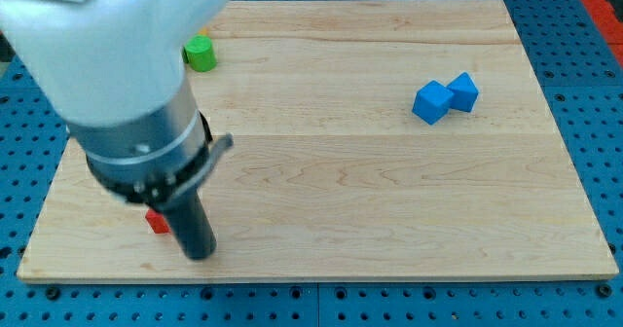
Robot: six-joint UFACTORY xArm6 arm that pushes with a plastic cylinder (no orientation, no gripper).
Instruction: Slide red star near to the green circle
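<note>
The red star [156,222] lies near the board's bottom left corner, mostly hidden behind my arm; only a small red part shows. My tip [200,252] rests on the board just right of and slightly below it, close to touching. The green circle [201,54] sits near the view's top left, far above the red star, just right of the arm's white body.
Two blue blocks, a cube [432,102] and a second one [463,91] touching it, sit at the upper right. The wooden board [389,200] lies on a blue perforated table. My bulky arm [117,64] covers the upper left.
</note>
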